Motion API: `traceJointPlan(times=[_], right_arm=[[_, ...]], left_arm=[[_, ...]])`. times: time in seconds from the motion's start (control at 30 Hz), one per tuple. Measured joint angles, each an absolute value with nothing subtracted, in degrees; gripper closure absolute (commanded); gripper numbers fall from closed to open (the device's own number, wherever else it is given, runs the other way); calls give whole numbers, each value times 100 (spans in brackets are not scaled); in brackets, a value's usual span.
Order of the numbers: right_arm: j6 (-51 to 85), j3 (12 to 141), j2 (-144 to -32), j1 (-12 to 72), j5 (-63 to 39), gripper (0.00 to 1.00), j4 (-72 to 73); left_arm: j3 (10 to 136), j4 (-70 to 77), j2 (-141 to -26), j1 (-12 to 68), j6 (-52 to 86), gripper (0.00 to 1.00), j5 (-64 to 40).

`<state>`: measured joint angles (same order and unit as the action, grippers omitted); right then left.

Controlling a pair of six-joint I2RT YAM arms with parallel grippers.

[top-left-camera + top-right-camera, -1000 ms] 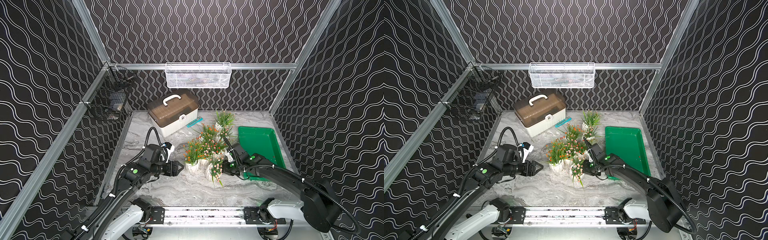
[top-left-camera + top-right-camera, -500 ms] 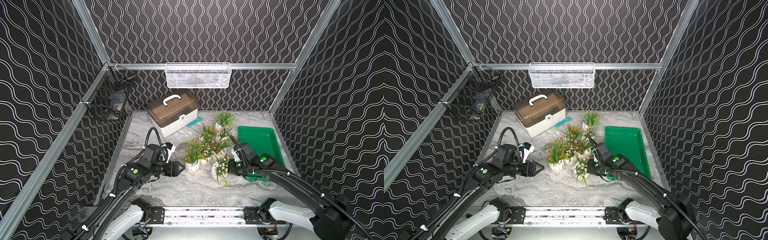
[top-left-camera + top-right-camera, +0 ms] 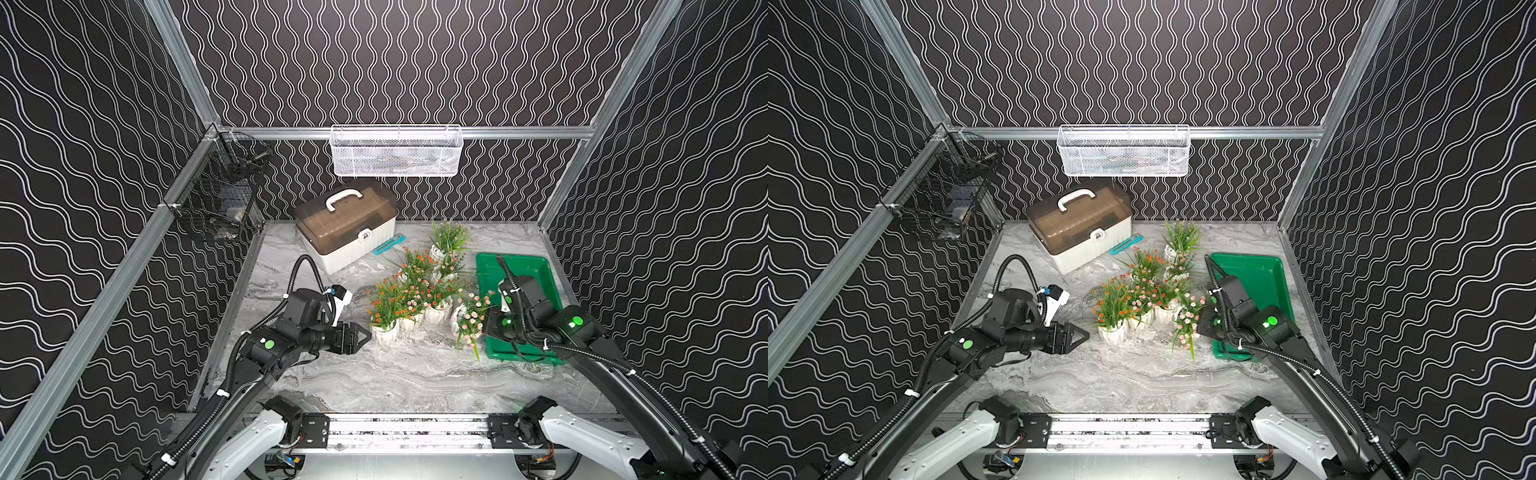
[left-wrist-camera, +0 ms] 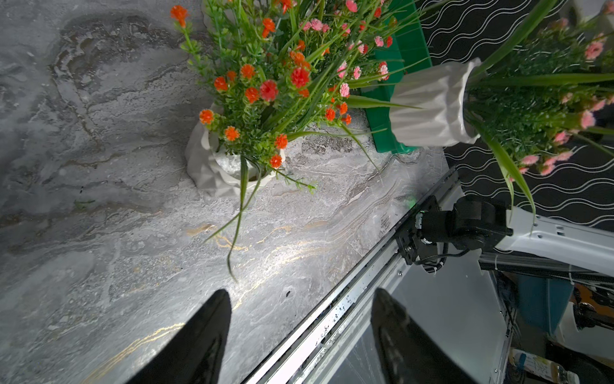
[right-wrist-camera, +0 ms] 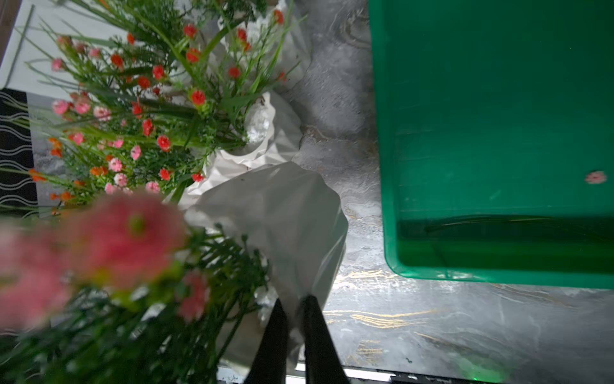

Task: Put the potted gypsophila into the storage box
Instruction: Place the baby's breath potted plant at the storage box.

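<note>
Several potted gypsophila (image 3: pixel 419 286) stand clustered mid-table in white ribbed pots. My right gripper (image 5: pixel 293 299) is shut on the rim of one pink-flowered pot (image 5: pixel 282 226). That pot (image 3: pixel 460 312) hangs tilted above the table, its sprigs drooping toward the front, just left of the storage box's near corner. The storage box (image 3: pixel 515 257), a shallow green tray, holds only a loose pink blossom (image 5: pixel 596 177). My left gripper (image 4: pixel 300 292) is open and holds nothing. It hovers just left of the front orange-flowered pot (image 4: pixel 206 166), apart from it.
A white case with a brown lid (image 3: pixel 347 226) sits at the back left, with a teal strip (image 3: pixel 388 244) beside it. A white mesh basket (image 3: pixel 395 151) hangs on the back wall and a black wire basket (image 3: pixel 216 195) on the left wall. The rail (image 3: pixel 407 428) runs along the front edge.
My right gripper has lifted the pink-flowered pot off the table and carried it right, up to the green tray's near corner. The left arm has stayed still.
</note>
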<state>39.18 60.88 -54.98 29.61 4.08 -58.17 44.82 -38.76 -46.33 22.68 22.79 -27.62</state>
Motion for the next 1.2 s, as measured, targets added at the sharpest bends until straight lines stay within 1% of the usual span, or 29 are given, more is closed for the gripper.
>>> traceJointPlan(times=[0.2,0.33,0.57,0.7,0.87,1.03,1.2], right_arm=[[3463,6300,-5518,1610,395,100,-5905],[3153,6429,-5756,725,93,100,-5861],[2882,6914,-6602,-384,-598,100,-5343],[2845,7076,-7155,-738,-910,100,-4995],[2919,7236,-7848,-1079,-1367,100,-4539],[3061,7465,-8473,-1127,-1612,100,-4088],[3083,7642,-9089,-1135,-1717,100,-3896]], left_arm=[[4410,-3760,-4449,2268,2252,28,-3017],[4287,-3544,-4106,2268,2233,26,-3055],[3833,-2891,-2891,2257,2235,23,-2897],[3575,-2434,-2377,2257,2248,21,-2847],[3485,-1927,-2482,2257,2386,21,-2893],[3645,-1857,-2762,2233,2261,21,-2893],[3389,-1828,-2416,2034,2263,19,-2886]])
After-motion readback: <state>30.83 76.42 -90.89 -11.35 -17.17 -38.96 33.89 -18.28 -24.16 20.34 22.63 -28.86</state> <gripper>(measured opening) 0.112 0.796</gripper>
